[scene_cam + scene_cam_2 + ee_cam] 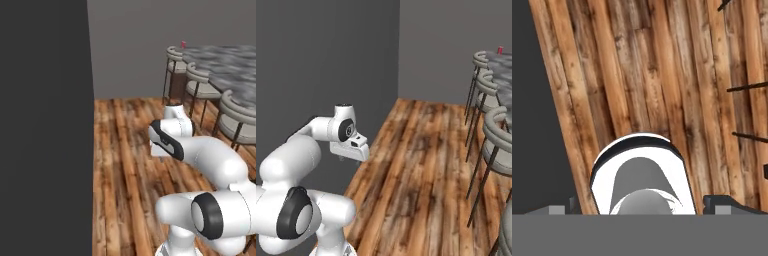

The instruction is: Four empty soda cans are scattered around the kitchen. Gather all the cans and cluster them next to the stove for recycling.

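One small red soda can (183, 44) stands on the far corner of the grey marbled counter (235, 62), far ahead of the arm; it is also the red speck of soda can (500, 50) at the top right of the right base view. My gripper (351, 156) hangs low over the wooden floor and points down, close to the dark wall. In the hand view the gripper (642, 207) is open, its two dark fingertips (724, 204) wide apart with nothing held between them. The stove is out of view.
A tall dark wall panel (45, 125) runs along the left. Grey bar stools (237, 115) with thin dark legs (481, 185) line the counter on the right. Wooden floor (421, 165) stretches between them towards the grey back wall.
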You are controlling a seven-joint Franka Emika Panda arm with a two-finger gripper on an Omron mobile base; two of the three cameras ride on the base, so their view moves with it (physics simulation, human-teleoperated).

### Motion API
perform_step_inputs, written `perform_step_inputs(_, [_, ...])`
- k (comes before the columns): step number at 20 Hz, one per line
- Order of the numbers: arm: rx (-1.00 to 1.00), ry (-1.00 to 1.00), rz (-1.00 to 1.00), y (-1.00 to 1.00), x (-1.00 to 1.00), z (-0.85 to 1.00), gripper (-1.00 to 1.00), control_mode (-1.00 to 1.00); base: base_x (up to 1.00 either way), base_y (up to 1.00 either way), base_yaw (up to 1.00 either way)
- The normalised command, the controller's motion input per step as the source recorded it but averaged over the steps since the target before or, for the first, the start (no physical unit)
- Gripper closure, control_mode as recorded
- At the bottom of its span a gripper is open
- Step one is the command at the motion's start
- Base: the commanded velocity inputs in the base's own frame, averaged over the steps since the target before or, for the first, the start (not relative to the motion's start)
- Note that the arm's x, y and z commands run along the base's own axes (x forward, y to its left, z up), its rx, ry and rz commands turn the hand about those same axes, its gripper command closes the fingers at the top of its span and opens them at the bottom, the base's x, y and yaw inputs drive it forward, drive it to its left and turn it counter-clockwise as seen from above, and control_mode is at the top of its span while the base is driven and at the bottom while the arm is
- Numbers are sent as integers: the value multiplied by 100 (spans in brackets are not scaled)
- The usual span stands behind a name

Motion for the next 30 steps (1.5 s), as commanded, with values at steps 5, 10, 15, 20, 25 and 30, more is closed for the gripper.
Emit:
perform_step_inputs(5, [0, 0, 0, 0, 0, 0, -100, 100, 100, 1, 0])
perform_step_inputs(10, [0, 0, 0, 0, 0, 0, -100, 100, 100, 12, -1])
perform_step_inputs(15, [0, 0, 0, 0, 0, 0, -100, 100, 100, 16, -4])
perform_step_inputs(20, [0, 0, 0, 0, 0, 0, -100, 100, 90, 16, -10])
perform_step_inputs(25, [0, 0, 0, 0, 0, 0, -100, 100, 87, 19, -11])
perform_step_inputs(30, [0, 0, 0, 0, 0, 0, -100, 100, 84, 21, -12])
